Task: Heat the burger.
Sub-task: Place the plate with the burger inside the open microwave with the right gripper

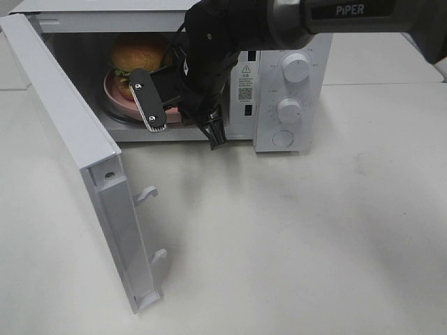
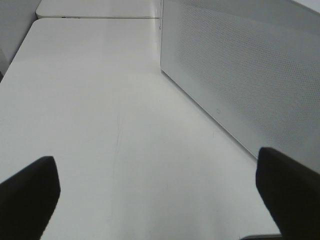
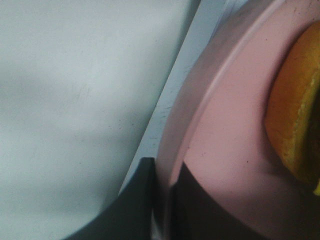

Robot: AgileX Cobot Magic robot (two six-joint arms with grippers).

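1. The burger (image 1: 138,52) sits on the pink plate (image 1: 109,88) inside the open microwave (image 1: 307,132), far left.
2. The right jaws pinch the plate's near rim; the left jaws gape above the worktop (image 2: 100,125).
3. Settle the plate flat, let go, then back straight out.

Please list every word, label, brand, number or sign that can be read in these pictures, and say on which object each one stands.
"PiPER": on the right arm, in the exterior high view.
Warning triangle and QR code: on a sticker on the microwave; its print is too small to read.
Markings around the two knobs: too small to read.
Both wrist views: no text.
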